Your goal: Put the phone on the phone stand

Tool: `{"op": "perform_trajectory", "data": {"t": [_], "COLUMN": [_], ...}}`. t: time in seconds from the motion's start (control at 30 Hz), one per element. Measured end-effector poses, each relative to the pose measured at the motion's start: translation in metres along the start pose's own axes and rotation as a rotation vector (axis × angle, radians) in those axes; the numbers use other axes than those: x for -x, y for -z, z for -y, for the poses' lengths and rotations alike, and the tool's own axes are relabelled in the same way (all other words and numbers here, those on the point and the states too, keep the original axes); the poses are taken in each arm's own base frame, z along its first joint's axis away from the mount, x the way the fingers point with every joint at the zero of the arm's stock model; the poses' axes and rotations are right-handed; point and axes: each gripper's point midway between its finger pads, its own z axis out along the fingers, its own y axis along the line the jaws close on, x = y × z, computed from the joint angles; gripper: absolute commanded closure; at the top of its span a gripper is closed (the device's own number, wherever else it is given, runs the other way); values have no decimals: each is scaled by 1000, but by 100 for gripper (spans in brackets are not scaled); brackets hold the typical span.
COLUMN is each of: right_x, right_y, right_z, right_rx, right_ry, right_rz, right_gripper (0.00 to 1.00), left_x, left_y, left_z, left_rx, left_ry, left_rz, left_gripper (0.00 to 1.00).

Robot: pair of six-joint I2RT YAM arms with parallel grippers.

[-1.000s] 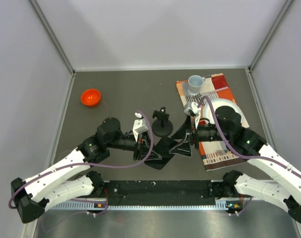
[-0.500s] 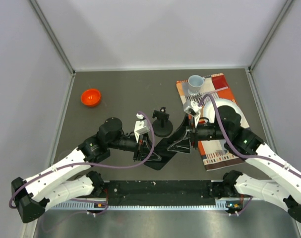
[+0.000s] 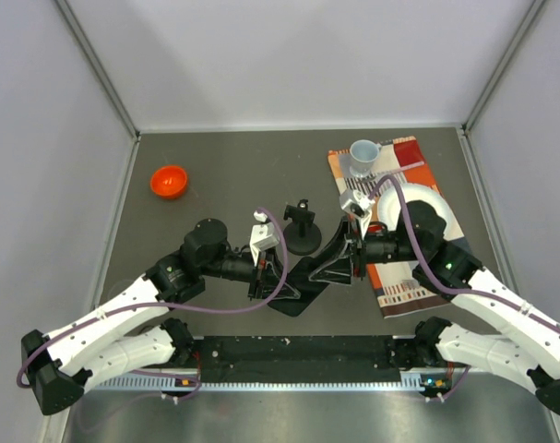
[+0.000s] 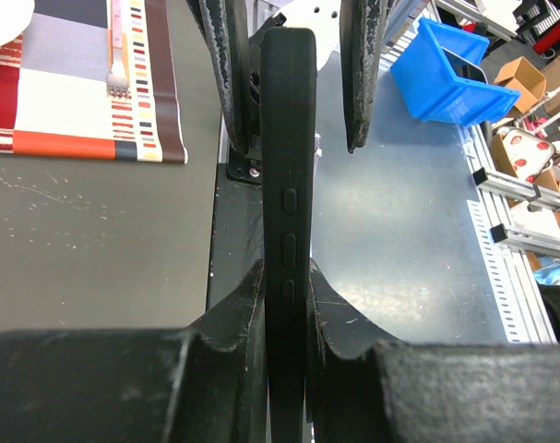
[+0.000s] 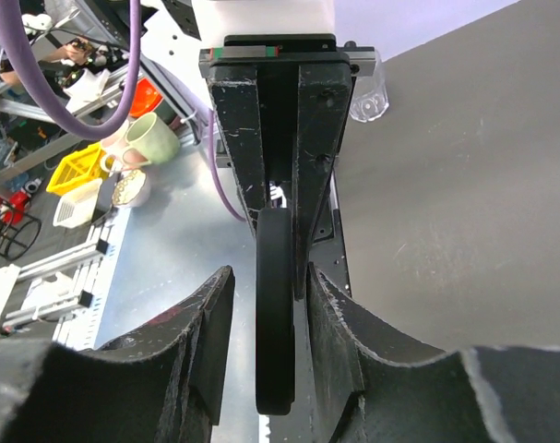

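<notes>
The phone [image 3: 304,276] is a thin black slab held edge-up above the table between both arms. My left gripper [image 3: 267,275] is shut on its left end; in the left wrist view both fingers press flat against the phone [image 4: 287,166]. My right gripper [image 3: 341,266] straddles the other end. In the right wrist view the phone [image 5: 276,314] stands between its fingers with a clear gap on the left side and a sliver on the right, so it is open. The phone stand [image 3: 301,231], black with a round base, stands just behind the phone.
An orange bowl [image 3: 169,181] sits at the left. A striped cloth [image 3: 411,277] at the right carries a white cup [image 3: 363,155] and a white plate [image 3: 425,196] partly under my right arm. Grey walls enclose the table on three sides.
My right gripper has slid left over the phone's free end and its fingers have narrowed around it. The left gripper and the phone have stayed put.
</notes>
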Motion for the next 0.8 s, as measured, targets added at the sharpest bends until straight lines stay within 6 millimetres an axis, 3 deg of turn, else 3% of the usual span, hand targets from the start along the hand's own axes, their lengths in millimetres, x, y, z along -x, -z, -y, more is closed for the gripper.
{"op": "perform_trajectory", "data": {"t": [0.17, 0.37, 0.53, 0.67, 0.8], "right_x": [-7, -15, -14, -12, -12], "right_y": [-1, -1, -3, -6, -7], "right_z": [0, 2, -1, -1, 1], "right_rx": [15, 24, 41, 54, 50], "right_ry": [-8, -30, -21, -20, -27], "right_rz": [-11, -26, -17, -12, -14], "right_gripper": [67, 81, 73, 74, 87], "left_x": [0, -1, 0, 0, -1], "left_y": [0, -1, -1, -2, -3], "left_z": [0, 0, 1, -1, -2], "left_rx": [0, -2, -9, -8, -7], "left_ry": [0, 3, 6, 8, 11], "left_rz": [0, -4, -3, -5, -10], "left_gripper": [100, 100, 100, 100, 100]}}
